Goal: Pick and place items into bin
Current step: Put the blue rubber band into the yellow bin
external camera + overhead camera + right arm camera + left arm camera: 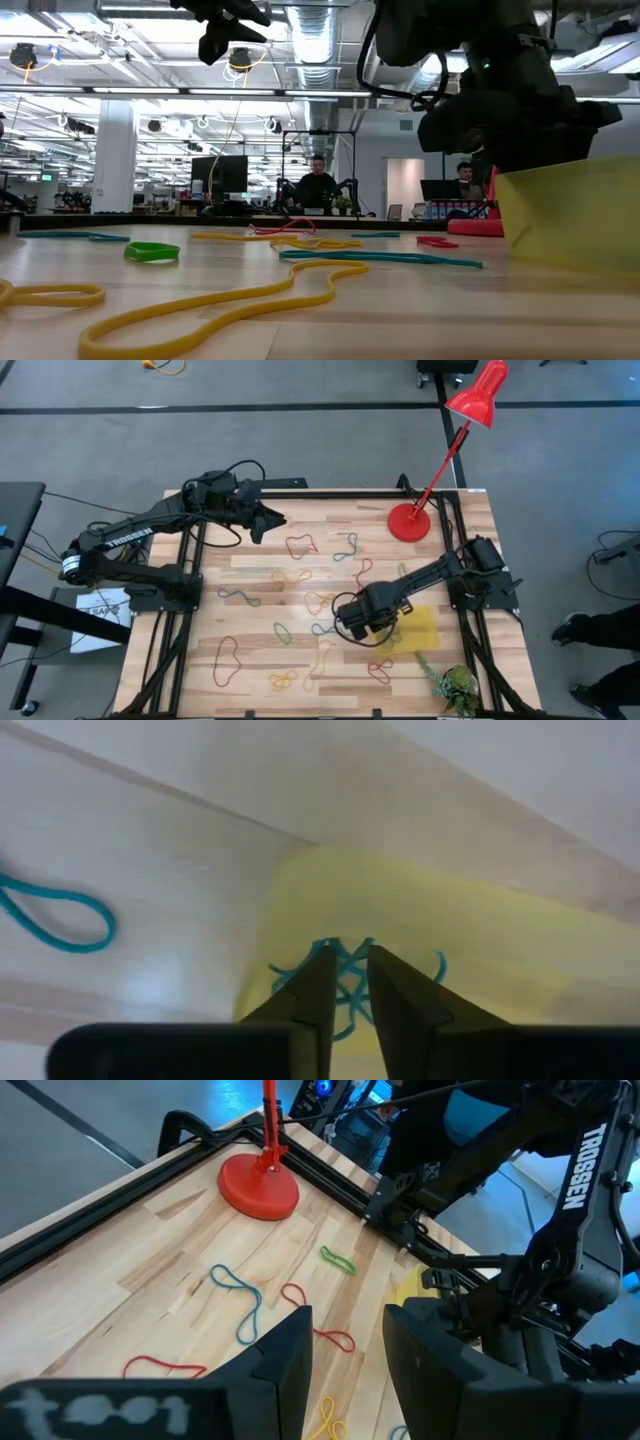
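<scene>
While the right gripper [345,985] is hovering slightly parted over the blue band [350,982] in the bin [480,950], we are reading "TROSSEN" on the arm [578,1170] past the spread left gripper [345,1350].

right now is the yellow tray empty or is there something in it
Not empty. The right wrist view shows a tangle of blue rubber bands lying in the yellow tray, just ahead of the right gripper.

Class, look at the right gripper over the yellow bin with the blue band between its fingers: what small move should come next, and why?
Probably open the right gripper wider and lift it. Its fingers are parted only slightly, with the tangled blue band between them, already over the yellow bin. A wider opening should let the band drop free before the arm goes for another.
</scene>
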